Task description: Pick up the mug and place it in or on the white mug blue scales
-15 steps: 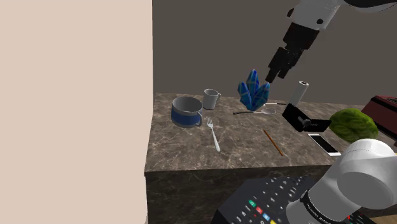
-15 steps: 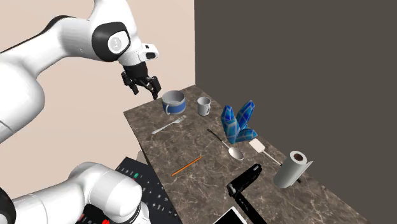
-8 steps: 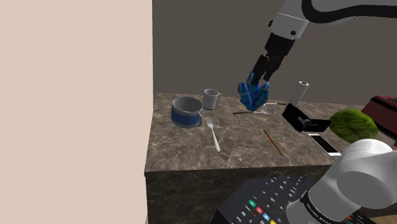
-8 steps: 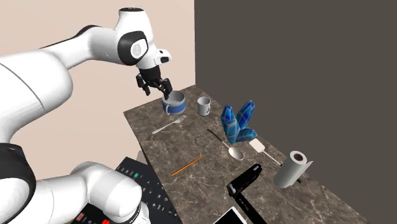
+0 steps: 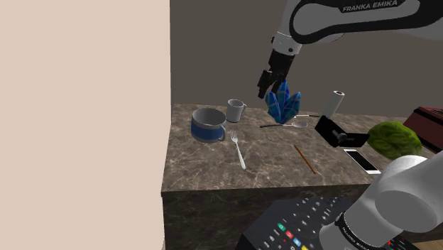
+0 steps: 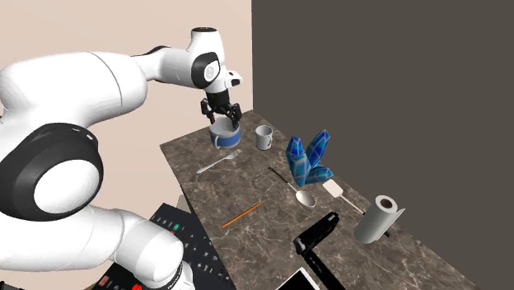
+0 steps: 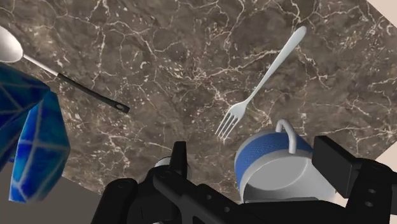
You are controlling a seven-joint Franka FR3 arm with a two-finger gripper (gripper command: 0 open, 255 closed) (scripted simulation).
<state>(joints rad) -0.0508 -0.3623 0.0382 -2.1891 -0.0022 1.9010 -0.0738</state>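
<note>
- The gripper (image 6: pixel 221 115) hangs in the air above the worktop (image 6: pixel 272 239), its black fingers spread wide and clasping nothing.
- The blue-banded mug (image 7: pixel 280 172) sits lower than it and off to one side; in the wrist view it shows between the fingers, untouched.
- The small grey mug (image 6: pixel 264 137) stands upright on the worktop, lower than the gripper and off to one side, just beside the blue-banded mug.
- A fork (image 7: pixel 257 89) lies flat near the blue-banded mug.

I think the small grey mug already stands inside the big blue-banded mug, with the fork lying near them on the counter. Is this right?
Not inside: the shoulder view shows the small grey mug standing on the counter beside the big blue-banded mug, apart from it. The fork does lie near them.
</note>
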